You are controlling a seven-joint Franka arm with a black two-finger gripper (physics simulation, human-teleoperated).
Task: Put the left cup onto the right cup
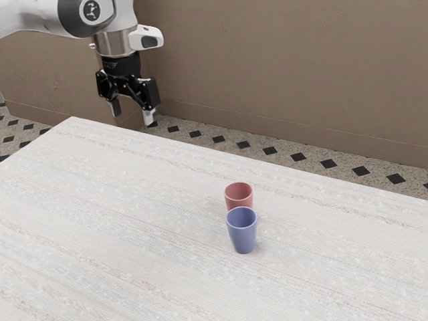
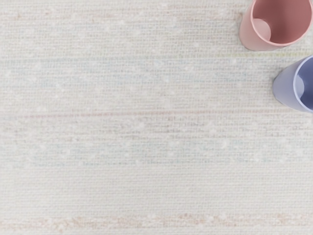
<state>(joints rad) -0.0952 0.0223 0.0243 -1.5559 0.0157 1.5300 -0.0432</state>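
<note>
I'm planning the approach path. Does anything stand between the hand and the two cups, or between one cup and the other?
Nothing visible does. The open hand hangs above the far corner of the table, apart from the pink cup and the blue cup. Both stand upright, close together, with nothing between them.

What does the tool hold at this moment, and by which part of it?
Nothing. The tool hangs open, high above the table, far from the pink cup and the blue cup, which stand upright on it.
</note>
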